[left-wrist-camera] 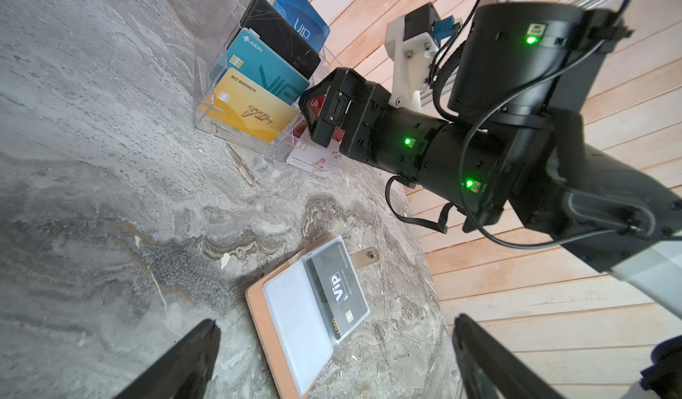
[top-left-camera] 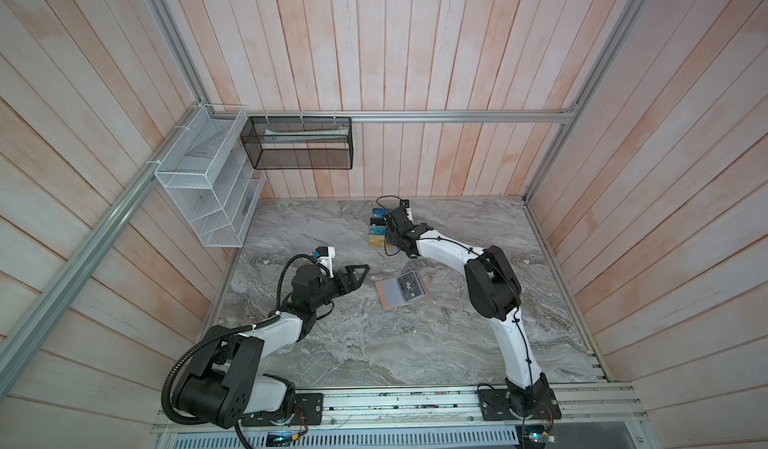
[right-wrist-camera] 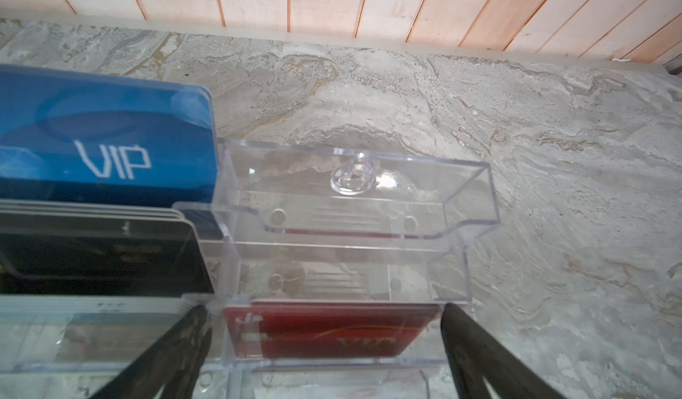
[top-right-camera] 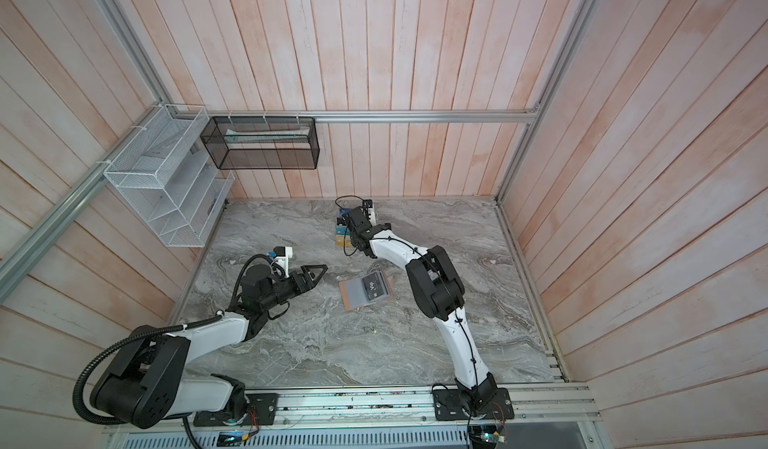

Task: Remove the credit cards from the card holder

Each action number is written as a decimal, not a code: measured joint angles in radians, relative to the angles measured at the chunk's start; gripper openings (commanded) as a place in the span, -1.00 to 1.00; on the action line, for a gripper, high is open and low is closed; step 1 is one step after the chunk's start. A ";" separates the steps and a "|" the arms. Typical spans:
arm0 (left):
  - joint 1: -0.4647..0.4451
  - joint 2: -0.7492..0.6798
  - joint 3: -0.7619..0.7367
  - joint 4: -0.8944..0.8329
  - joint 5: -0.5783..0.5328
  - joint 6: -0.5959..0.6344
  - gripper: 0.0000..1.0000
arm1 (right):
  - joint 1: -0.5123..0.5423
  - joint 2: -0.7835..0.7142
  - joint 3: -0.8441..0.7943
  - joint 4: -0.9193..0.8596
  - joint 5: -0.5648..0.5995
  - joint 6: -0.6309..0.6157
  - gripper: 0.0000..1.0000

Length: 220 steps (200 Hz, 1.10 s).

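At the middle of the surface [top-left-camera: 374, 343] the card holder [top-left-camera: 390, 295] lies open, the black VIP card [left-wrist-camera: 337, 290] tucked in a clear sleeve, and the left gripper [top-left-camera: 361, 275] hovers just beside it, jaws spread wide, holding nothing. Over at the back, the right gripper [right-wrist-camera: 324, 306] gapes empty too, straddling the red card [right-wrist-camera: 324, 332] in the clear acrylic stand [right-wrist-camera: 354, 194], well apart from the holder.
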 measured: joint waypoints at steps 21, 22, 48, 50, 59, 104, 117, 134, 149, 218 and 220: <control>0.000 0.000 0.000 0.000 0.000 0.000 1.00 | 0.000 0.001 0.000 0.000 0.000 0.000 0.97; 0.000 0.000 0.000 0.000 0.000 0.000 1.00 | 0.000 0.001 0.000 0.000 0.000 0.000 0.96; 0.000 0.001 0.000 0.000 0.000 0.000 1.00 | 0.000 0.001 -0.001 0.001 -0.002 0.000 0.97; 0.000 0.001 0.000 0.000 0.000 0.000 1.00 | 0.000 0.001 -0.002 0.002 -0.002 0.001 0.96; 0.000 0.001 0.000 0.002 0.001 0.000 1.00 | 0.000 0.000 -0.006 0.008 -0.005 0.001 0.96; 0.000 0.001 0.000 0.006 0.001 0.000 1.00 | -0.005 -0.008 -0.026 0.027 -0.023 0.008 0.97; 0.000 0.001 -0.001 0.006 0.001 0.000 1.00 | -0.006 -0.013 -0.035 0.031 -0.027 0.008 0.96; 0.000 0.001 -0.001 0.007 0.001 0.000 1.00 | -0.006 -0.024 -0.045 0.032 -0.032 0.008 0.96; 0.000 0.001 -0.001 0.006 0.001 0.000 1.00 | -0.007 -0.037 -0.061 0.039 -0.041 0.011 0.96; 0.000 0.003 -0.001 0.007 0.002 0.000 1.00 | -0.023 -0.059 -0.080 0.061 -0.076 0.026 0.96; 0.000 0.003 -0.001 0.007 0.003 0.000 1.00 | -0.023 -0.059 -0.080 0.061 -0.076 0.026 0.96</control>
